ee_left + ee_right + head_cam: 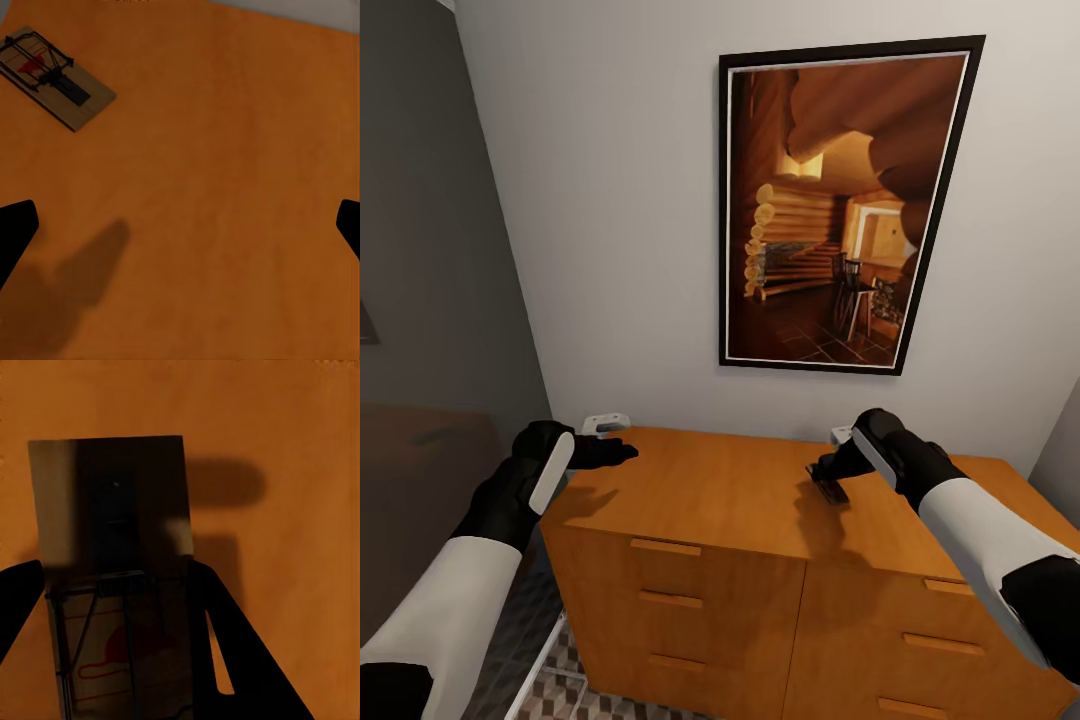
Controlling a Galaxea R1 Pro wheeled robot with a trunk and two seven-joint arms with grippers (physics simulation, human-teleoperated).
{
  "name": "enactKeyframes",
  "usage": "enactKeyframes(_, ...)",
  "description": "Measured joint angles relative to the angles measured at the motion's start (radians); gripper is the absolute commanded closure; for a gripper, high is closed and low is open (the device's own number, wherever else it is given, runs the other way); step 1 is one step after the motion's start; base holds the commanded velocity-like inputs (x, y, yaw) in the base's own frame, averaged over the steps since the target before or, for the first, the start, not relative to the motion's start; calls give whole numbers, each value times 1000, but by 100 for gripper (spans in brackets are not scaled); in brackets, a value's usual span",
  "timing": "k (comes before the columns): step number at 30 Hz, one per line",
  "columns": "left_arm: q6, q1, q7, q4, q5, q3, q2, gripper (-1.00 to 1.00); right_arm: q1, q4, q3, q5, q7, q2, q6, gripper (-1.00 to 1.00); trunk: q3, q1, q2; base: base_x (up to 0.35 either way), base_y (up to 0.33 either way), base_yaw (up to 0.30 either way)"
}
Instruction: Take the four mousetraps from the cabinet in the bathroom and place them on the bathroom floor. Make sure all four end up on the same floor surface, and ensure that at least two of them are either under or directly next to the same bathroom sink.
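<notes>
The right gripper (830, 478) straddles a mousetrap (112, 577) on the cabinet (710, 490) top, fingers either side across its short width. The left gripper (622, 452) hovers open; a second mousetrap (54, 75) lies beyond it.

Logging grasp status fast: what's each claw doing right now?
Left claw: open, empty, over the cabinet top; a mousetrap lies ahead, untouched.
Right claw: fingers either side of another mousetrap; whether it grips cannot be told.
</notes>
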State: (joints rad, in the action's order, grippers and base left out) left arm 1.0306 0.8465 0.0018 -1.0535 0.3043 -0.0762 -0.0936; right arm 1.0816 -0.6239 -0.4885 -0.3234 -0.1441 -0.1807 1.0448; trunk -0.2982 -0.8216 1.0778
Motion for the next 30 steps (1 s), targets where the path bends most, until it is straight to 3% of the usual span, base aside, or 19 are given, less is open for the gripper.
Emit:
enactKeyframes(18, 0, 0, 0, -1, 1, 1, 0, -100, 0, -4, 34, -2, -1, -1, 0, 100, 0, 0, 0, 0, 0, 0)
enactKeyframes(30, 2, 0, 0, -1, 0, 1, -1, -100, 0, -4, 34, 0, 0, 0, 0, 100, 0, 0, 0, 1, 0, 0)
